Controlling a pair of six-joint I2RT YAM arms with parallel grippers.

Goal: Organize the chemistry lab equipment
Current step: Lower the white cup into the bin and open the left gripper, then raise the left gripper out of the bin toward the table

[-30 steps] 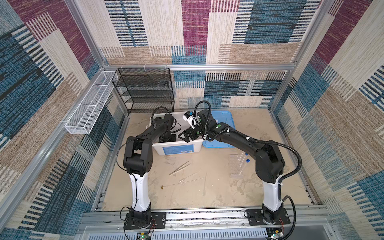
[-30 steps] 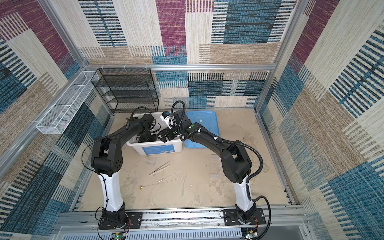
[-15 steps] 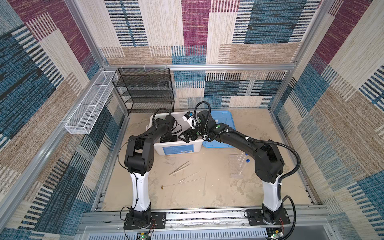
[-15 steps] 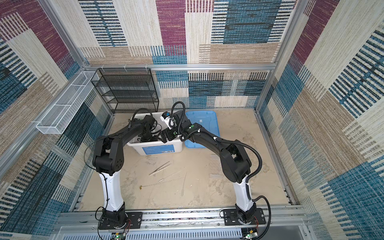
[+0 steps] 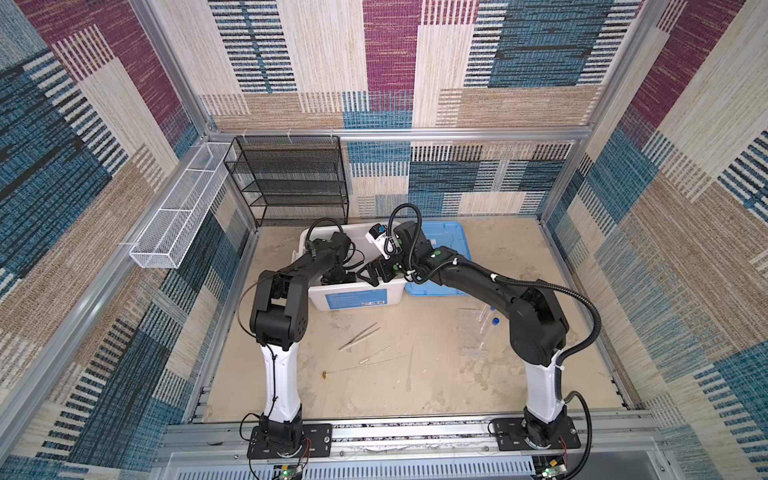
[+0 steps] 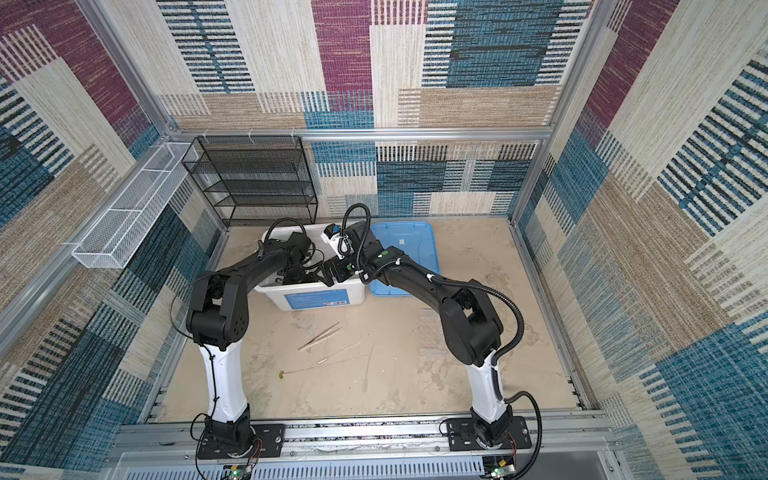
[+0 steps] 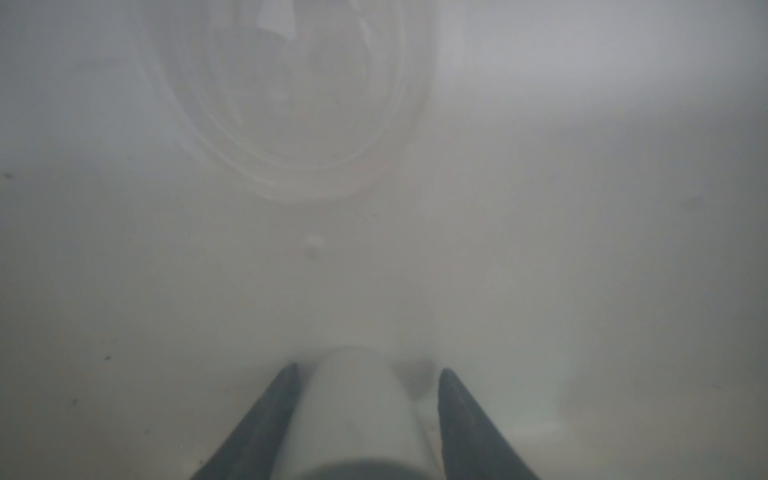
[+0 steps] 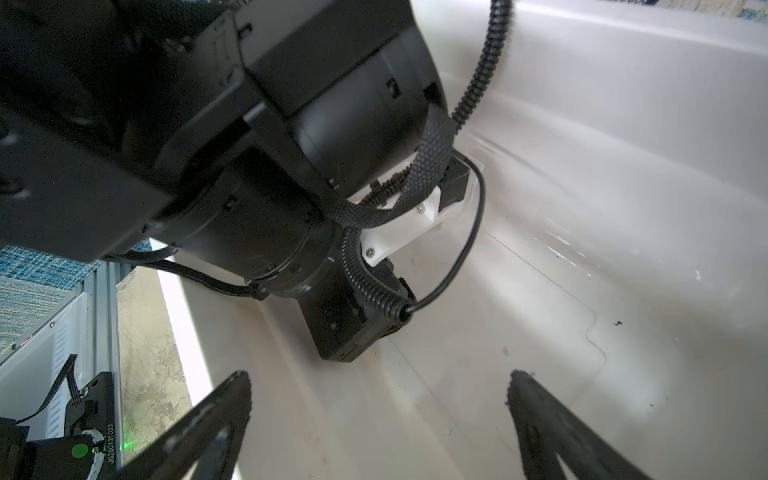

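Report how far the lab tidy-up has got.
Done: a clear round vessel lies in the white bin. In hand: the left gripper stands open around a pale cylinder there; the right gripper is open and empty. Left: tweezers, thin rods, and blue-capped test tubes by the clear rack lie on the table.

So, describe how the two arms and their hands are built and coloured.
Both arms have white lower columns on black base plates and matte black upper links. The right arm carries a ribbed black cable conduit, green dot stickers and a white wrist camera mount. The left arm has a thin black cable loop. The right hand and the left hand have dark tapered fingers.
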